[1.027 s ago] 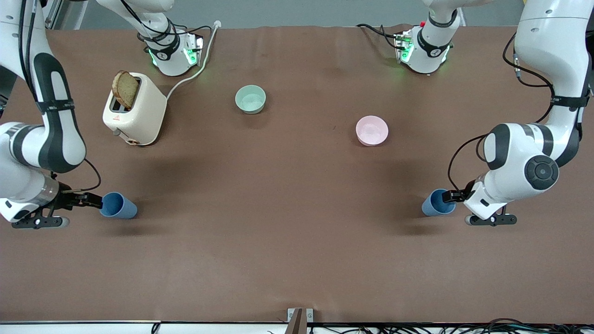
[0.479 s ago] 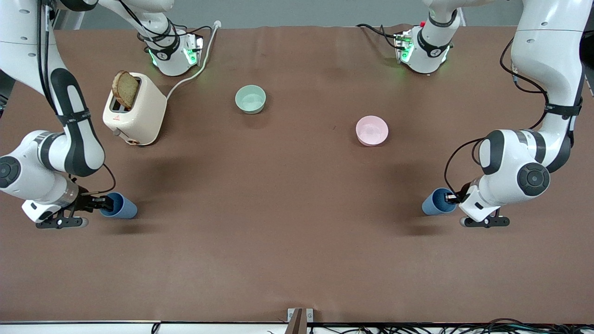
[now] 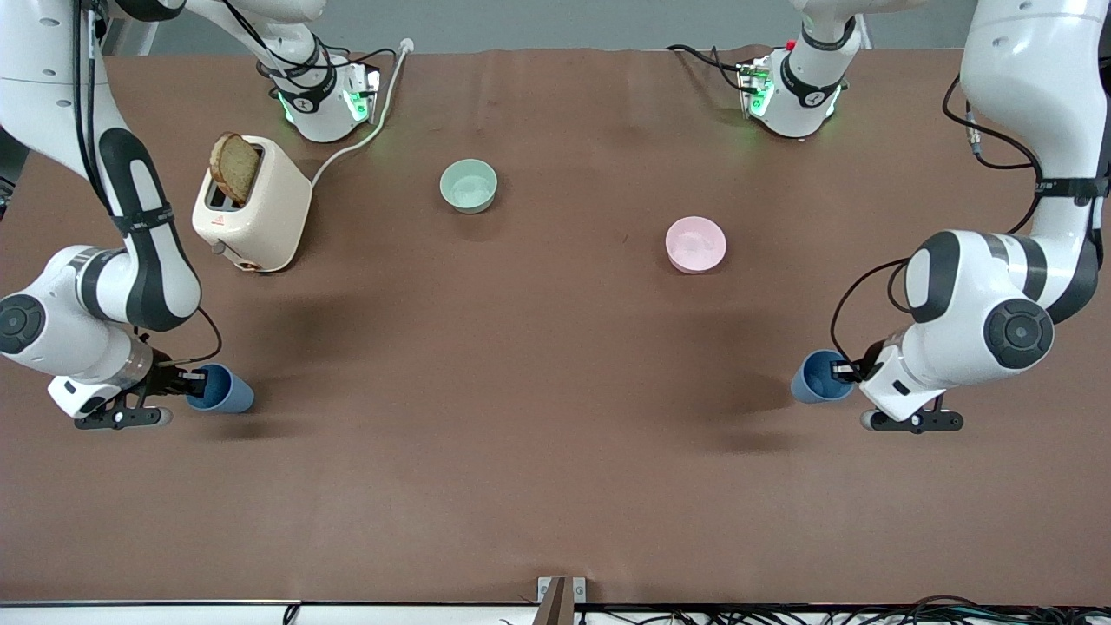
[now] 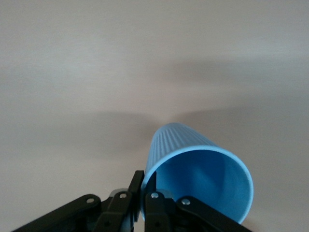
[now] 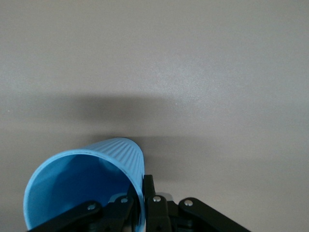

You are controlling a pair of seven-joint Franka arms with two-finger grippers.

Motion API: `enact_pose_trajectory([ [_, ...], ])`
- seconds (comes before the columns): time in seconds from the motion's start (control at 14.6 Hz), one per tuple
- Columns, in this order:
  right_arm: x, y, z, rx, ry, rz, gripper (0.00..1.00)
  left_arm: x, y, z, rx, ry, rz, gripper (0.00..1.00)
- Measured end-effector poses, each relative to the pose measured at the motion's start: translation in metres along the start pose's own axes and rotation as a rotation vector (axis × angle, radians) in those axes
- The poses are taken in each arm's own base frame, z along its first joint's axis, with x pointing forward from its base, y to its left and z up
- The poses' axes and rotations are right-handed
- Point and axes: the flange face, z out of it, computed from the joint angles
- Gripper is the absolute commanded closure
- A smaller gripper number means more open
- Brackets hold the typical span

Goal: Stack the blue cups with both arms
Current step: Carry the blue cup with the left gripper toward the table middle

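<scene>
1. My left gripper (image 3: 840, 372) is raised over the left arm's end of the table (image 3: 538, 417), fingers clamped on the rim of one blue cup (image 3: 816, 377).
2. The left wrist view shows it well: one finger (image 4: 136, 189) outside the wall, the other inside the mouth, pinching the ribbed blue cup (image 4: 198, 166) at my left gripper (image 4: 144, 191).
3. That cup's mouth faces my wrist, and I cannot tell whether its base touches the table.
4. My right gripper (image 3: 193, 379) is at the right arm's end, clenched on the rim of the other blue cup (image 3: 224, 390).
5. In the right wrist view the same pinch shows: the rim of that blue cup (image 5: 84, 186) is squeezed between my fingers (image 5: 150, 191) at the right gripper (image 5: 143, 193).
6. The two cups sit well apart, one at each end, about equally near the front camera.
7. Farther from the camera stand a pink bowl (image 3: 695, 244) and a pale green bowl (image 3: 468, 185), both untouched.
8. A cream toaster (image 3: 252, 205) with a slice of bread (image 3: 234, 167) sticking up stands toward the right arm's end, farther back than my right gripper's cup.
</scene>
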Motion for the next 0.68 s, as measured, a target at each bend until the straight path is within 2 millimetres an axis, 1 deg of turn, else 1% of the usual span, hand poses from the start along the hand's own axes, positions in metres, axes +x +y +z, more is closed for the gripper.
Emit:
enact_pose_trajectory([
  [0.07,0.0,0.0,0.0,0.0,0.0,0.0,0.99,-0.007,0.036,-0.013,-0.012,0.005,-0.026,1.0],
  [0.14,0.0,0.0,0.0,0.001,-0.002,0.0,0.99,-0.017,0.077,-0.02,-0.026,0.006,-0.079,1.0],
  [0.21,0.001,0.0,-0.002,0.002,-0.008,0.0,0.99,-0.03,0.121,-0.02,-0.036,-0.001,-0.137,1.0],
  [0.27,0.003,0.0,-0.006,0.006,-0.021,-0.001,0.99,-0.045,0.165,-0.014,-0.038,-0.016,-0.188,1.0],
  [0.34,0.006,0.001,-0.015,0.01,-0.035,-0.001,0.99,-0.061,0.206,-0.003,-0.034,-0.032,-0.222,1.0],
  [0.41,0.01,0.002,-0.03,0.014,-0.045,0.002,0.99,-0.076,0.245,0.009,-0.03,-0.044,-0.245,1.0],
  [0.48,0.014,0.003,-0.051,0.017,-0.048,0.01,0.99,-0.088,0.28,0.022,-0.031,-0.052,-0.267,1.0],
  [0.55,0.018,0.004,-0.077,0.017,-0.041,0.021,0.99,-0.095,0.308,0.034,-0.036,-0.056,-0.291,1.0],
  [0.62,0.019,0.004,-0.105,0.015,-0.024,0.036,0.99,-0.099,0.331,0.046,-0.05,-0.055,-0.313,1.0],
  [0.68,0.017,0.003,-0.133,0.014,-0.004,0.052,0.99,-0.101,0.348,0.057,-0.068,-0.049,-0.329,1.0],
])
